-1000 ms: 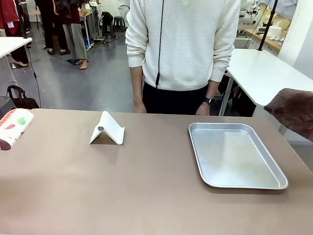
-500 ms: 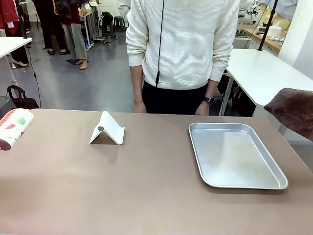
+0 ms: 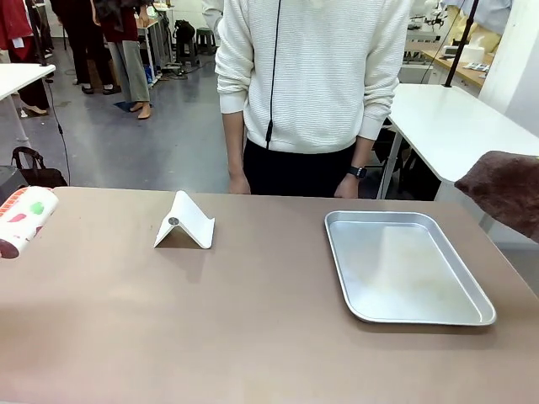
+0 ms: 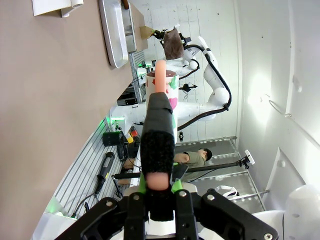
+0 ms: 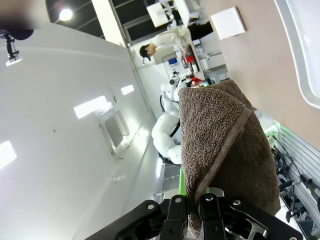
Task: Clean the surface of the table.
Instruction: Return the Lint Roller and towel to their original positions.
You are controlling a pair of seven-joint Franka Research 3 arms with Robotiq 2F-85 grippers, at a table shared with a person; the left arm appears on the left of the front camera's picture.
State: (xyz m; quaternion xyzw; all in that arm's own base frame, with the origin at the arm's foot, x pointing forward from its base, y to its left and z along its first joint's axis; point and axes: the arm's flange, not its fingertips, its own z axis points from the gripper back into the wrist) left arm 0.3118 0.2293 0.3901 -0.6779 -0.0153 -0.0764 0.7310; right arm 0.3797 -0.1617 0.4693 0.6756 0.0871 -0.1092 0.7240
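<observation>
The tan-brown counter (image 3: 253,328) is stretching across the whole front view, and a person in a white ribbed sweater (image 3: 312,76) is standing at its far edge with both hands hanging just behind it. On the counter, a white folded stand (image 3: 185,222) is sitting left of the middle, and a shallow metal tray (image 3: 404,266) is lying flat toward the right, well apart from the stand. At the picture's left edge, the left claw (image 4: 159,197) is clamping tight on the pink-orange handle of a lint roller (image 3: 24,219), whose white roll printed with red and green is hanging just over the counter's left end. At the right edge, the right claw (image 5: 195,212) is pinching shut on a brown terry cloth (image 3: 505,189), which is draping from the fingers and hanging off the counter's right side, above the level of the tray and not touching it.
</observation>
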